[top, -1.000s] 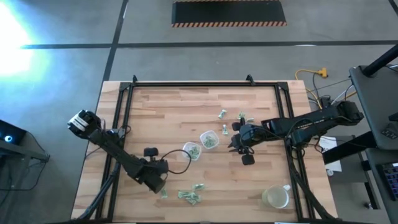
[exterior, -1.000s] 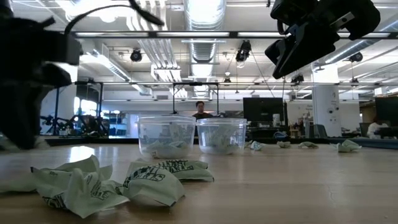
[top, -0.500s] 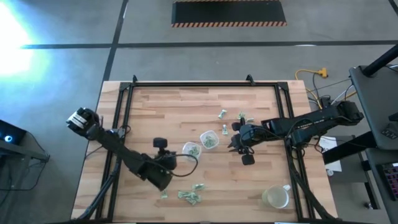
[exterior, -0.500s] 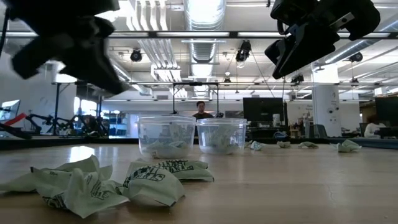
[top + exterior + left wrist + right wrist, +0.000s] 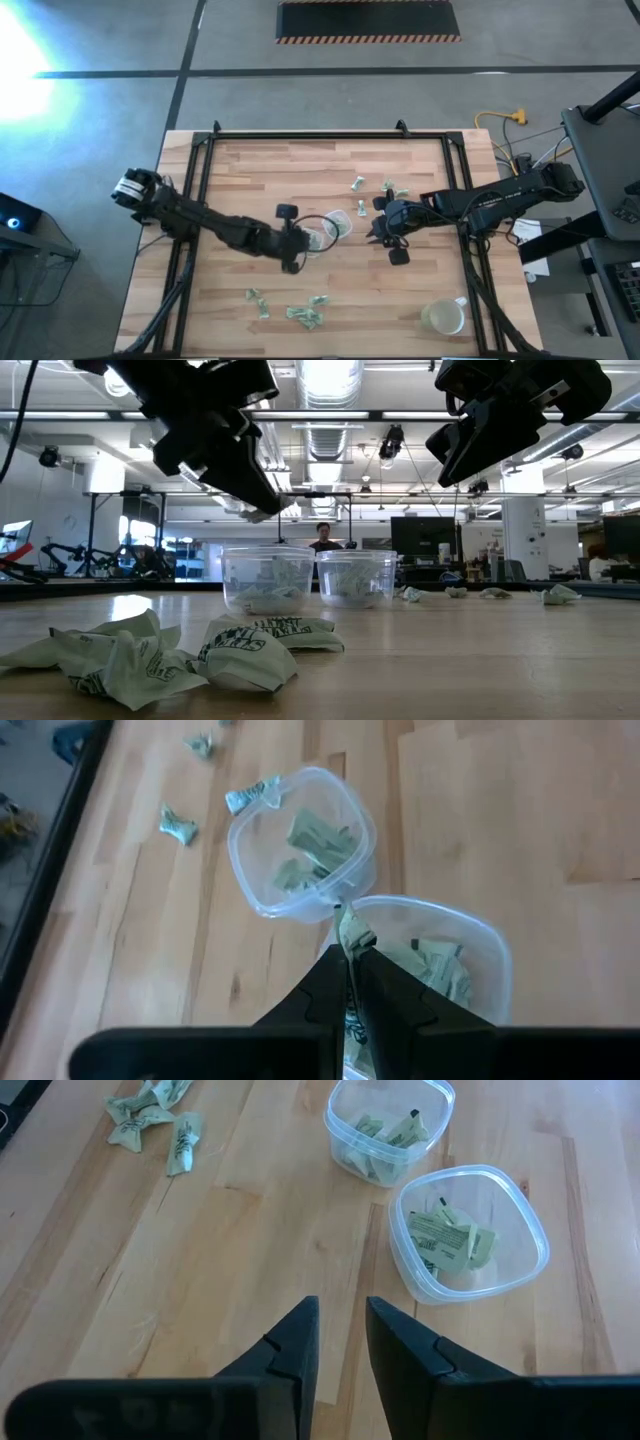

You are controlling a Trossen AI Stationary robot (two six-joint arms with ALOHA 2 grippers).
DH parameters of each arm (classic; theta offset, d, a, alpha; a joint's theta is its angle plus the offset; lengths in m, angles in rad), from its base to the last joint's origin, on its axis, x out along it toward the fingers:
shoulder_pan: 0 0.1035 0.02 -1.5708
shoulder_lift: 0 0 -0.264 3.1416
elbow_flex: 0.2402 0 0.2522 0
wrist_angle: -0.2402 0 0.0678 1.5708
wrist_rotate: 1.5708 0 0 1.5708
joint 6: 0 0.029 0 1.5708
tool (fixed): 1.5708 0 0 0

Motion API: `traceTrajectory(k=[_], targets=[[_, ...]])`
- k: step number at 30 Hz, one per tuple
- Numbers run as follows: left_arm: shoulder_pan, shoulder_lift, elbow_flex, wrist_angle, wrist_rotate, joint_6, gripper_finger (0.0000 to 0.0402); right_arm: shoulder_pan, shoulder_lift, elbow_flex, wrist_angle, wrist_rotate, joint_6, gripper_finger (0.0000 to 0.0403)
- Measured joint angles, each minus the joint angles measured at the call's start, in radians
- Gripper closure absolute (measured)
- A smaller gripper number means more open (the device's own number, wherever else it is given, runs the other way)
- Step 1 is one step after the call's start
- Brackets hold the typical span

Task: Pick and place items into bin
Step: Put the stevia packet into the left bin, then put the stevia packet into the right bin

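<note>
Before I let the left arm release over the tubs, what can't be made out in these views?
- High view: left gripper covers the near tub, so its fill is hidden.
- Left wrist view: the held wrapper is mostly hidden between the jaws.
- Low view: tub contents blur behind the plastic walls.
- Printing on the wrappers: too small to read.

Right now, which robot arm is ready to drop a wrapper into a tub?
Probably the left. The left gripper is shut on a wrapper above a clear tub. The right gripper holds nothing.
</note>
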Motion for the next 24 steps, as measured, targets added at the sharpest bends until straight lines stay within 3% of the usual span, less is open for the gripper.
traceTrajectory(k=[11, 18, 24], targets=[[0.017, 0.000, -0.008, 0.007, 0.015, -0.030, 0.0391, 0.000, 0.000, -0.005, -0.054, 0.014, 0.024, 0.0335], [0.017, 0.000, -0.015, 0.007, 0.016, -0.030, 0.0355, -0.001, 0.000, -0.012, -0.188, 0.276, 0.120, 0.0323], [0.017, 0.000, -0.015, 0.009, 0.015, -0.030, 0.0291, -0.002, 0.000, -0.038, -0.197, 0.345, 0.124, 0.0306]])
